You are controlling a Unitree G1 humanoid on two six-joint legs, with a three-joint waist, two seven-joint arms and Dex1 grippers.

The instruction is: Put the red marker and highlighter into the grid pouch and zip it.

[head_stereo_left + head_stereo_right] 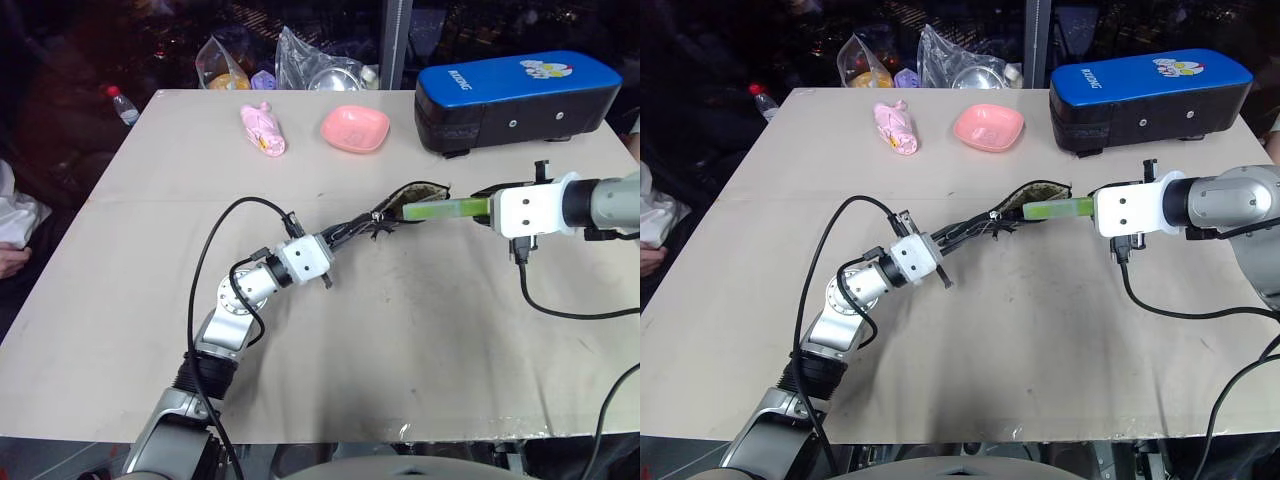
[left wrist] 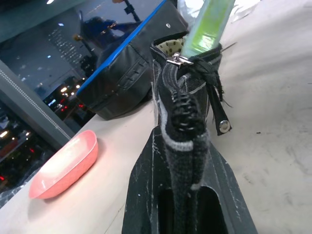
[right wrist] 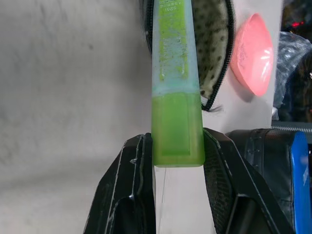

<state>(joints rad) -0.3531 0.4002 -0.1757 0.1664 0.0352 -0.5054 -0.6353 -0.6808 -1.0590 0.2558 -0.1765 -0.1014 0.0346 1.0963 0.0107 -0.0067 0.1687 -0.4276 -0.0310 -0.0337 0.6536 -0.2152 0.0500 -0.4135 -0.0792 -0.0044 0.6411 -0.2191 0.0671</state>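
Right wrist view has my right pincer [image 3: 178, 146] clamped on the green end of the highlighter [image 3: 175, 73], whose paler barrel end pokes into the open mouth of the grid pouch [image 3: 214, 53], spotted lining showing. My left pincer [image 1: 345, 235] is shut on the pouch's other end, holding it edge-up off the surface [image 1: 420, 340]. Beyond the pouch sit an empty pink bowl [image 1: 354, 129] and a blue-topped case [image 1: 515, 100].

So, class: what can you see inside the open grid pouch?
The highlighter pokes barrel-first into the grid pouch, showing its dotted lining. The pouch's deeper interior is covered, so the red marker cannot be confirmed.
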